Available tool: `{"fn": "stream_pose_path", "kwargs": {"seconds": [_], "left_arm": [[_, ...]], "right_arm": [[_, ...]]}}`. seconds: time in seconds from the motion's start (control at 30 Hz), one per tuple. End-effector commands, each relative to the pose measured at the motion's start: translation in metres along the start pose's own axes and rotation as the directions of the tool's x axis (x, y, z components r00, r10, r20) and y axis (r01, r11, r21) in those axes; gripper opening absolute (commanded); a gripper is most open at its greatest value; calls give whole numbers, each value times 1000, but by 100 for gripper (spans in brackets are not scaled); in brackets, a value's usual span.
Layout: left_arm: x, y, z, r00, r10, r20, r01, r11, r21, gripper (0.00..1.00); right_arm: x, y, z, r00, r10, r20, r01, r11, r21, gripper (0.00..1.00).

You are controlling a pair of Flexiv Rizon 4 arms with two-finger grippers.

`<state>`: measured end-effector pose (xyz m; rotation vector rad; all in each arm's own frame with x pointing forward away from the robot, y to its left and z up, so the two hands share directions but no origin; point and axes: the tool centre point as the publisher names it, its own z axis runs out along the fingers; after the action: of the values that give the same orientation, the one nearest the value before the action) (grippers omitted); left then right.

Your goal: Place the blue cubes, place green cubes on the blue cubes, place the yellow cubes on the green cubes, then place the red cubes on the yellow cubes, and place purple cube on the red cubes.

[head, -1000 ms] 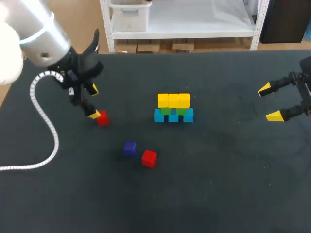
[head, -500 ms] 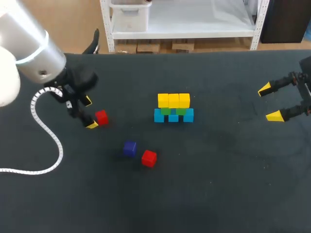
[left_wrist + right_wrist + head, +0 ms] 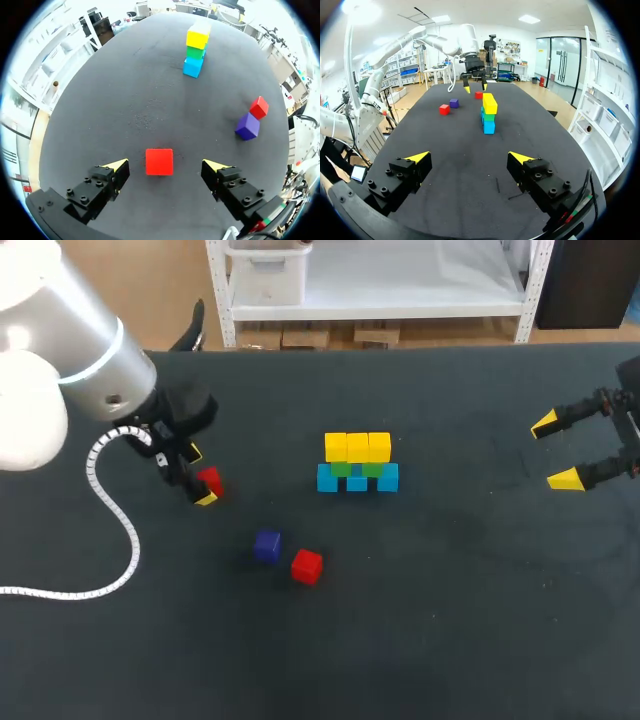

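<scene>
A: Where is the red cube (image 3: 210, 480)?

B: On the table (image 3: 450, 620), at 9 o'clock from the stack (image 3: 357, 464) and well apart from it. It sits between the spread fingers of the left gripper (image 3: 200, 476), with a gap on each side, so neither tip touches it.

A: And the stack?

B: Blue cubes (image 3: 327, 478) at the bottom, green cubes (image 3: 342, 469) on them, yellow cubes (image 3: 357, 447) on top.

A: What else lies around?

B: A purple cube (image 3: 267, 546) at 5 o'clock from the red cube, with a second red cube (image 3: 307, 566) just beside it. A white cable (image 3: 110, 530) trails at 7 o'clock. The right gripper (image 3: 556, 451) is at 3 o'clock from the stack, far off, fingers wide apart.
</scene>
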<state>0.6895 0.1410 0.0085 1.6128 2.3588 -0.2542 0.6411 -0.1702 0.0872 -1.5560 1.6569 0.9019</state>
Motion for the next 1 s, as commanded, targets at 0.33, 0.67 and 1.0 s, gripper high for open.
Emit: {"fn": "stream_pose_path", "kwargs": {"seconds": [0.33,0.67,1.0], "left_arm": [[1,6,10,1000,-13,-3,13,1000,-2,57],[4,0,11,1000,3,4,-3,1000,5,0],[-20,-11,-32,984,176,-2,-176,983,43,0]], "right_arm": [[0,-1,1,1000,-1,2,1,1000,-1,100],[0,-1,1,1000,-1,2,1,1000,-1,100],[0,-1,1,1000,-1,2,1,1000,-1,100]]}}
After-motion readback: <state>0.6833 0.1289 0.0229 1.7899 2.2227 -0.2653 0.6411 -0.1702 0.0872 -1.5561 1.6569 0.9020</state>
